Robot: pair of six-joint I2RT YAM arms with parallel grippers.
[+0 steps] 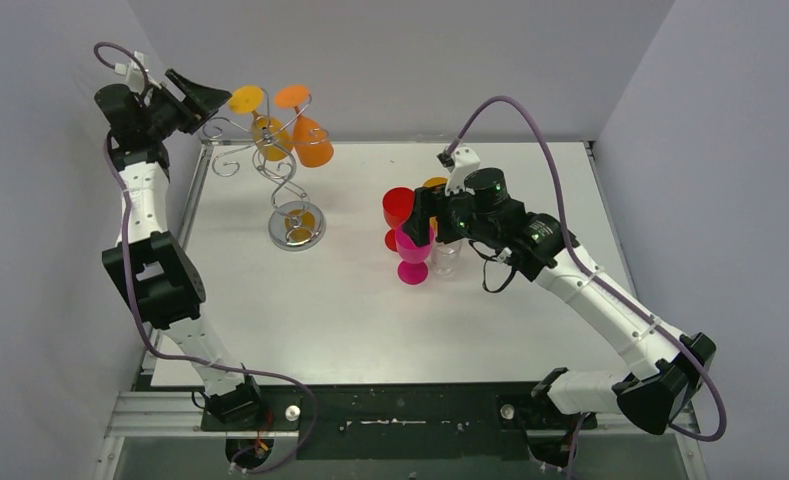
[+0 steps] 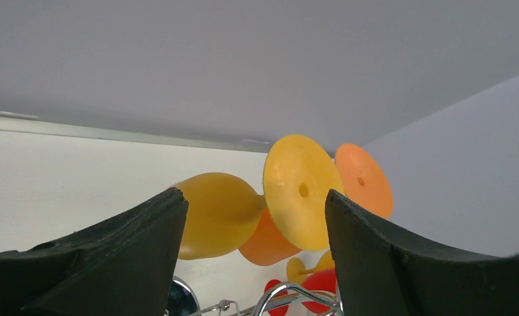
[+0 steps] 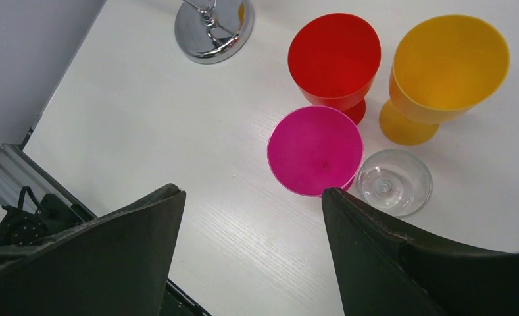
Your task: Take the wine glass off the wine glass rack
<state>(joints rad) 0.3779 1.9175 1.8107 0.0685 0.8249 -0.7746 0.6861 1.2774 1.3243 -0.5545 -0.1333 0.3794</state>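
**Left gripper (image 2: 253, 201) spread before hanging foot**

Sights yellow wine glass (image 2: 217, 214) between parted fingers, not touching. Hangs upside down on wine glass rack (image 1: 292, 190), far-left on table (image 1: 370, 330), beside orange glass (image 2: 365, 178). Right gripper (image 3: 250, 197) spread above upright pink glass (image 3: 316, 150).

Top external camera: mounted high behind both arm bases, facing down and forward over the whole table (image 1: 370, 330).

Left wrist camera: behind the left hand (image 2: 256, 204), facing out between its jaws, close to the yellow glass foot (image 2: 299, 191) just ahead.

Right wrist camera: behind the right hand (image 3: 250, 191), facing steeply down at the table.

The wine glass rack (image 3: 214, 29) appears in all three views.
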